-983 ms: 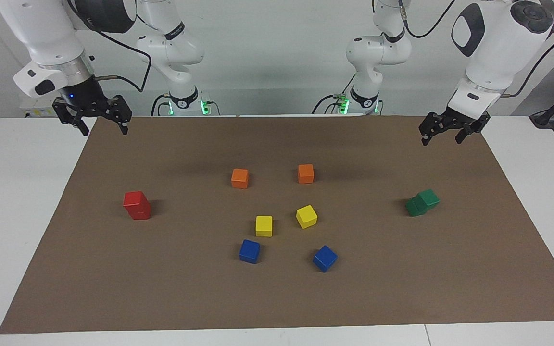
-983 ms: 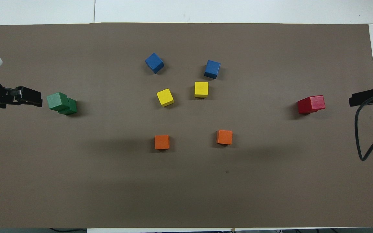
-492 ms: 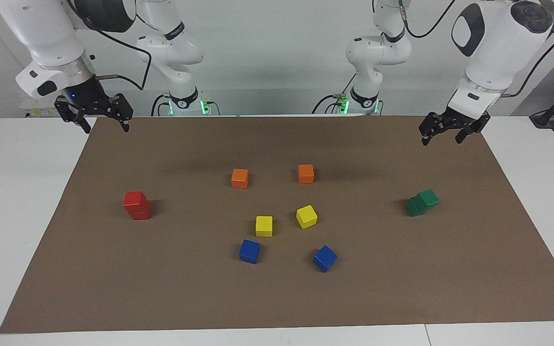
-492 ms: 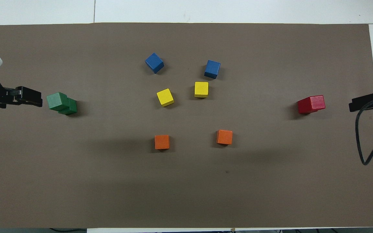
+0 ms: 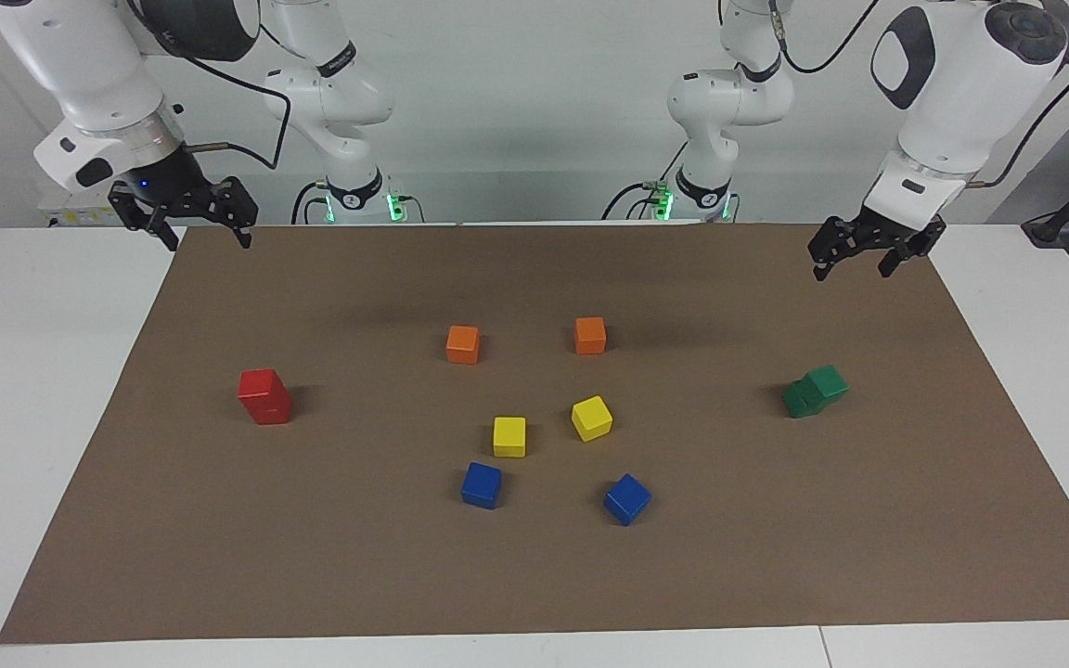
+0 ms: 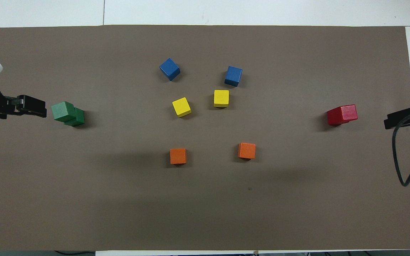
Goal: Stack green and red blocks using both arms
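My left gripper point(image 5: 855, 258) and right gripper point(image 5: 191, 227) hang wide and empty. Each stack sits below its own: green stack point(image 5: 814, 391) badly offset, red stack point(image 5: 264, 396) slightly. Any nudge may topple the green.

No legible text, labels or numbers anywhere
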